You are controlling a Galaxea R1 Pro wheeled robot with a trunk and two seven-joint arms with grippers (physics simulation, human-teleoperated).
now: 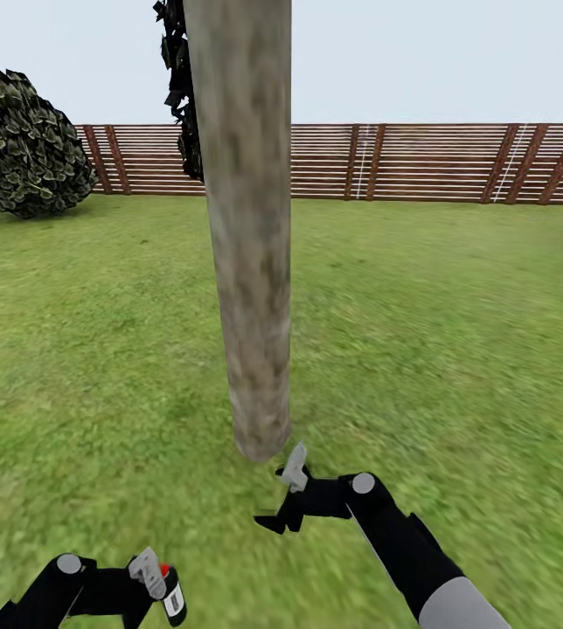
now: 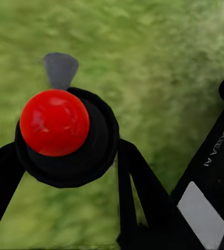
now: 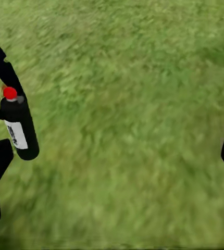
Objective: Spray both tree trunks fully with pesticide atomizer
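Pesticide atomizer (image 1: 171,596) sits low at the left of the head view, a dark bottle with a white label and a red cap, clamped in the left tool (image 1: 155,584) above the lawn (image 1: 456,332). In the left wrist view the red cap (image 2: 54,122) fills the middle between the dark fingers (image 2: 135,182). Far left, a dark leafy bush (image 1: 21,140) stands by the brown slatted fence (image 1: 421,162). At the middle rises the thick mottled tree trunk (image 1: 251,236), its foot in the grass. Just right of its base hangs the right tool (image 1: 286,498), its fingers spread apart and holding nothing. In the right wrist view the bottle (image 3: 19,130) shows over grass.
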